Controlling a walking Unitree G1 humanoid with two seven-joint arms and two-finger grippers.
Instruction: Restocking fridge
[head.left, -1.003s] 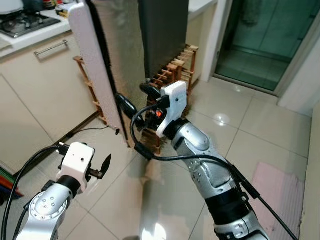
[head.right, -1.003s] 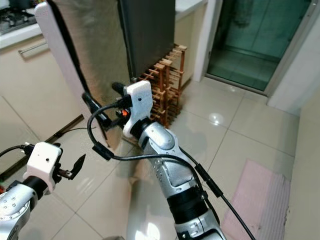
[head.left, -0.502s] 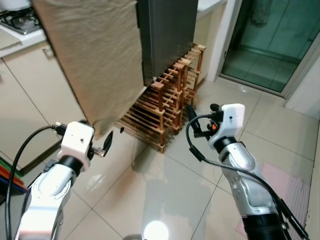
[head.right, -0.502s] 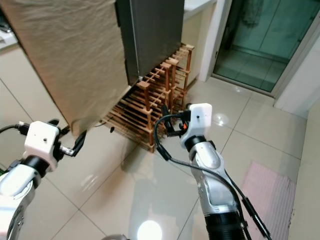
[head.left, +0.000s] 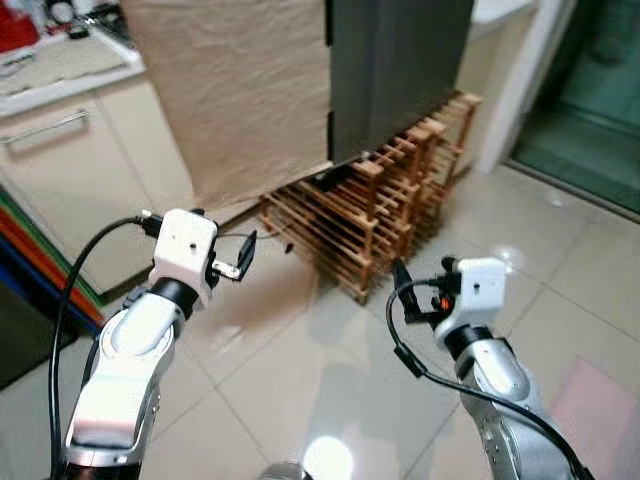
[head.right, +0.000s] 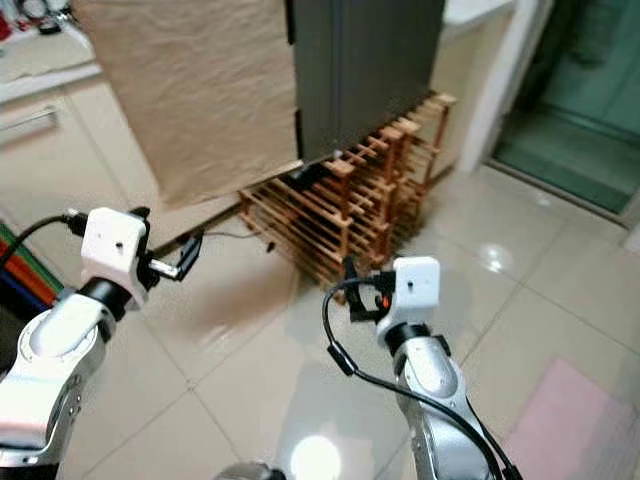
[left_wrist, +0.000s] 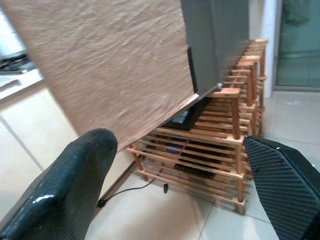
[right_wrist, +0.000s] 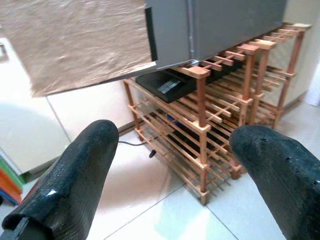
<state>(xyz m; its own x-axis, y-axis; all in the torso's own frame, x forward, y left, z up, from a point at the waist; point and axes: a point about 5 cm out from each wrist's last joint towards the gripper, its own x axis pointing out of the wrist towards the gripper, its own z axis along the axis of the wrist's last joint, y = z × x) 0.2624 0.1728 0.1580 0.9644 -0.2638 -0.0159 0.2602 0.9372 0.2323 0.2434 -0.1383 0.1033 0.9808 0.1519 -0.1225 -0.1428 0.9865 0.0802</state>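
The left hand (head.left: 243, 262) is hovering open and empty above the floor tiles, its two black fingers (left_wrist: 70, 187) spread wide in its wrist view, and it is pointing toward the lower edge of the fridge door (head.left: 235, 90), whose beige, textured face is hanging just ahead of and above it. The right hand (head.left: 402, 285) is likewise open and carrying nothing (its fingers (right_wrist: 80, 170) are framing the rack in its own wrist view), and it is floating lower, in front of the near corner of the wooden rack (head.left: 375, 225).

The dark grey fridge body (head.left: 400, 70) is standing on that rack, with the door reaching down to about the rack's top edge. The door's long axis is running vertically, and its bottom edge is slanting across the left wrist view, so the door looks to be standing at an angle to the body rather than flush; how far ajar I cannot tell. A dark flat object (right_wrist: 167, 85) is lying on the rack's upper shelf under the fridge.

My reading: the left hand is the nearer to the door, which lies forward and slightly up from it, so any move on the door falls to that arm. Nothing to restock is in either hand.
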